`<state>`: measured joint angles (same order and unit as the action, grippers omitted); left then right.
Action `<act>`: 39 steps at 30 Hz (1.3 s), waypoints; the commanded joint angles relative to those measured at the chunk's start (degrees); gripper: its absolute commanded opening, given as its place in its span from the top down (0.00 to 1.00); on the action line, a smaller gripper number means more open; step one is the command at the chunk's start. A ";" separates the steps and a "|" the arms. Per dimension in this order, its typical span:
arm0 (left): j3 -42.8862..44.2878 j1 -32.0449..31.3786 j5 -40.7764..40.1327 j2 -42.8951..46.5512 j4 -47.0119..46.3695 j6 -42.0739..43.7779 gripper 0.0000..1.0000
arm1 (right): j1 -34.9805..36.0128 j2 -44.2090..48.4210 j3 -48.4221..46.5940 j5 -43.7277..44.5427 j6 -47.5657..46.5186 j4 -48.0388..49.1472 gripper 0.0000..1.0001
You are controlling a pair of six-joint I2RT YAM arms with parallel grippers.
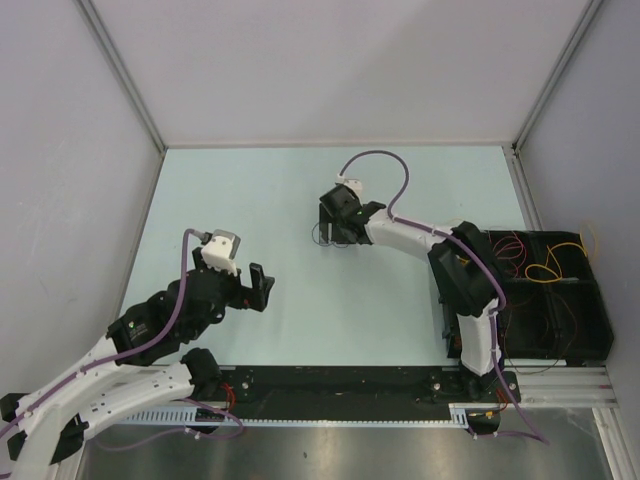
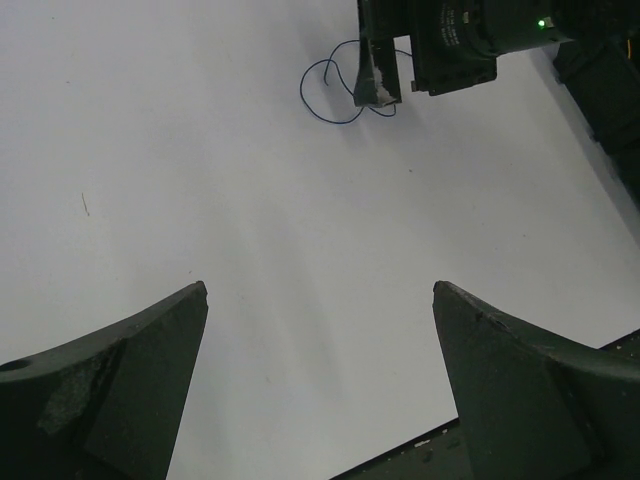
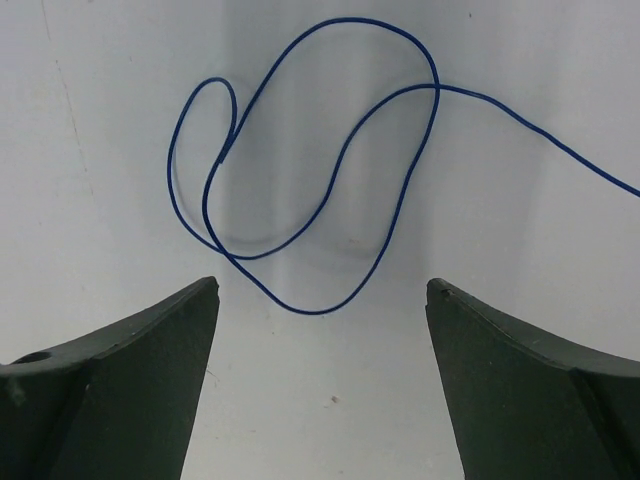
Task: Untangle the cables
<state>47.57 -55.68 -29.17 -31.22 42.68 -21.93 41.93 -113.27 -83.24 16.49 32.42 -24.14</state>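
The right tool (image 3: 320, 290) hangs with its jaws spread wide and nothing between them. The dark blue cable (image 3: 318, 313) lies in loose crossing loops flat on the counter (image 1: 250, 190), just ahead of this tool's fingertips; one strand runs off to the tool's right. Well behind that tool, beside the right arm's base, stands a black bin (image 1: 603, 305) split into compartments. Red cables (image 1: 510, 250) and orange-yellow cables (image 1: 545, 270) lie heaped in its far compartments. The left tool (image 2: 320, 290) is also wide open and empty over bare counter, with the blue cable far ahead of it.
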 commanded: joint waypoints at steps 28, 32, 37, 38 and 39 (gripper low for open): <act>-0.20 0.92 0.78 -0.24 -1.28 1.10 0.00 | -1.24 -18.30 -20.20 7.42 0.45 -10.31 0.41; -0.20 1.01 0.87 -0.33 -1.28 1.19 0.00 | -1.33 -19.27 -20.82 7.42 0.53 -11.10 0.77; -0.20 1.19 1.22 -0.86 -1.45 1.28 0.00 | -1.15 -18.57 -19.24 8.12 0.27 -11.37 1.00; -0.20 1.28 1.22 -0.94 -1.37 1.37 0.00 | -1.24 -18.04 -18.89 8.29 0.18 -11.45 1.00; -0.20 1.36 1.22 -0.95 -1.37 1.37 0.00 | -1.24 -17.43 -17.84 8.82 0.10 -11.28 1.00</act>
<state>47.57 -54.94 -28.53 -31.75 42.57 -21.91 41.01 -130.67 -103.09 23.09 32.77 -32.56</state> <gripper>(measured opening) 0.996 0.011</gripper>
